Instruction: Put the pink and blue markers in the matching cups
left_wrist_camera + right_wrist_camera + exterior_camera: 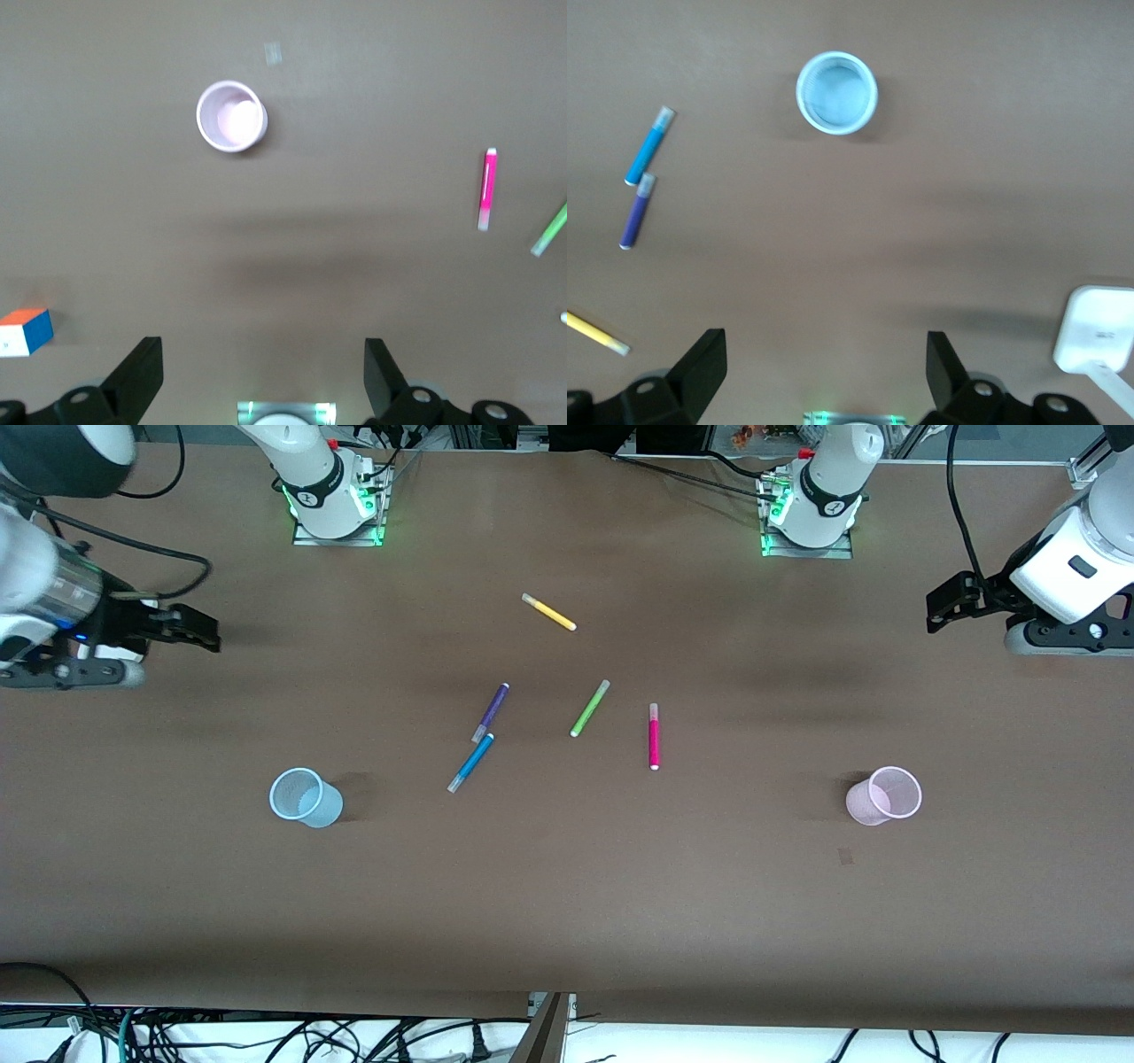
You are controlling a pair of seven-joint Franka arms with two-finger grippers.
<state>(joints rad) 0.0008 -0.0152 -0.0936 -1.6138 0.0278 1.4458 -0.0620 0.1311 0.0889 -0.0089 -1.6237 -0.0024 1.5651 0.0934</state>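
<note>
The blue marker (470, 763) and the pink marker (654, 736) lie flat near the table's middle, also seen in the wrist views as blue marker (648, 145) and pink marker (487, 189). The light blue cup (306, 798) (836, 92) stands upright toward the right arm's end. The light pink cup (884, 795) (231, 116) stands upright toward the left arm's end. My right gripper (208, 633) (824, 359) hangs open and empty over bare table at its end. My left gripper (939, 607) (264, 363) hangs open and empty at the other end.
A purple marker (490, 712) lies just beside the blue one, tip to tip. A green marker (590, 708) lies between the purple and pink ones, and a yellow marker (549, 612) lies closer to the bases. A coloured cube (25, 331) and a white object (1094, 329) sit at the table's ends.
</note>
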